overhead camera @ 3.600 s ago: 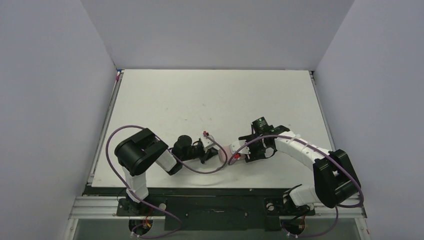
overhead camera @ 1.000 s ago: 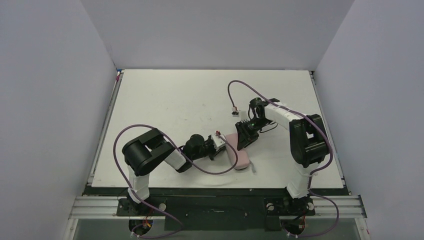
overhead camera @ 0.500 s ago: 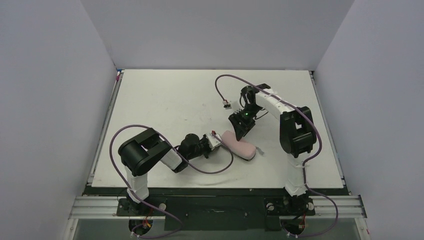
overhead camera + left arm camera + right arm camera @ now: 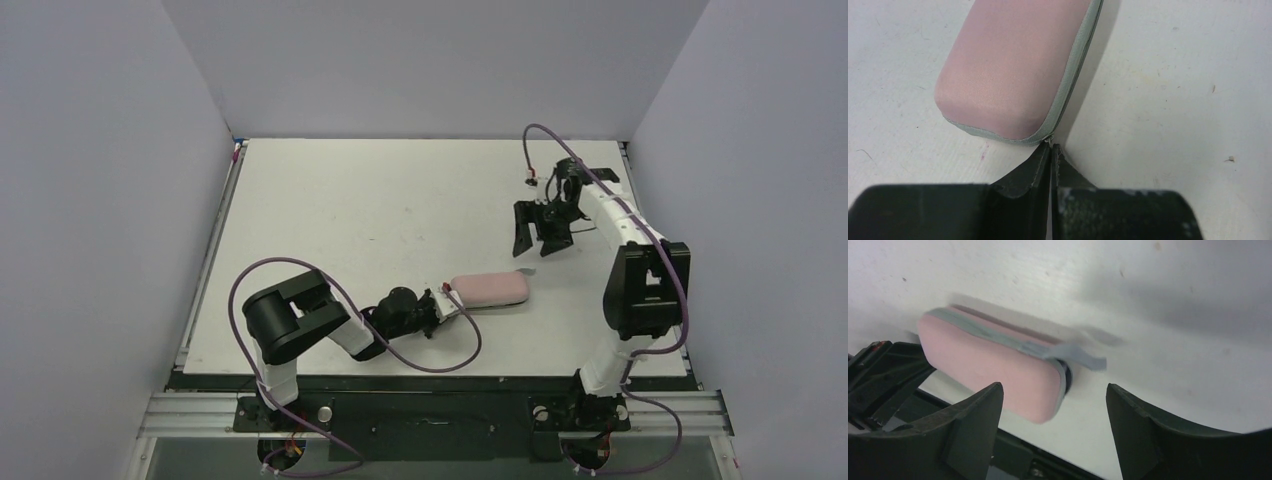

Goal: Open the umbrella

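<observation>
Jaws pressed together, the left gripper (image 4: pixel 1050 148) touches the pale pink oblong fabric sleeve (image 4: pixel 1008 70); the right gripper (image 4: pixel 532 243) gapes wide at its 1 o'clock

A pink sleeve (image 4: pixel 993 360) lies on the white table (image 4: pixel 1173 340), a grey tab (image 4: pixel 1088 361) sticking out at one end, seen between the left gripper and the right gripper's spread fingers

Pale pink oblong sleeve (image 4: pixel 490 290), lying flat at lower centre of the overhead frame on a white table (image 4: pixel 380 200). Grey edging (image 4: pixel 1075 70) runs along its seam; a grey tab (image 4: pixel 1083 357) projects from one end. Faint specks mark the tabletop.
</observation>
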Controlling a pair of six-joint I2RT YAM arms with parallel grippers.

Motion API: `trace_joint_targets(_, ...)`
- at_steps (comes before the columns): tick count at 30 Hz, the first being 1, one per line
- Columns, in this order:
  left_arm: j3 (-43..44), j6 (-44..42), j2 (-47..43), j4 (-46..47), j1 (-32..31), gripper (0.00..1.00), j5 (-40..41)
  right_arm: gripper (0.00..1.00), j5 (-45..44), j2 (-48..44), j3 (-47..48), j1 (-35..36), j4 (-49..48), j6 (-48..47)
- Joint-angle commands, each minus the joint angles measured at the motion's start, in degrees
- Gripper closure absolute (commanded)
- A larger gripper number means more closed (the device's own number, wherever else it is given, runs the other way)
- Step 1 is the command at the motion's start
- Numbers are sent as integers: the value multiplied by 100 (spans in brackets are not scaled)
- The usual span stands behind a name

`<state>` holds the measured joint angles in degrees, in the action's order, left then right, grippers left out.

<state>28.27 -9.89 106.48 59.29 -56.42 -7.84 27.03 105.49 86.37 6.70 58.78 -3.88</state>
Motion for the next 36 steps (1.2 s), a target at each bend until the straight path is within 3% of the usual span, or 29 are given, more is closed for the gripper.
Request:
trace_joint_targets(1,289,320,62,-234,-107,100,128,29,-99,-856,-1058,-480,198,724)
trace_joint_targets(5,465,462,110,-413,-130,100,137,28,187,-1342,-1946,-592,130,901)
trace_joint_targets(10,484,413,153,-380,-178,100,137,26,518,-1588,-2704,-564,-858,1635)
trace_joint_targets(17,512,230,225,-297,-210,100,-15,25,635,-1077,-2709,-341,-2107,2212)
trace_joint_targets(22,590,241,303,-288,-237,100,-110,27,832,-751,-2659,-89,-2390,2233)
trace_joint_targets(25,589,250,270,-339,-246,100,-108,41,721,-533,-2638,-63,-2385,1936)
trace_joint_targets(26,573,261,247,-396,-242,100,-44,51,675,-447,-2631,-63,-2343,1645)
trace_joint_targets(32,216,430,-71,-603,-104,100,111,91,209,-24,-2395,-66,-1717,525)
trace_joint_targets(34,94,427,-163,-615,-65,100,118,100,-25,61,-2302,-37,-1600,211)
trace_joint_targets(36,4,409,-255,-663,21,100,80,100,-127,67,-2233,8,-1467,-81)
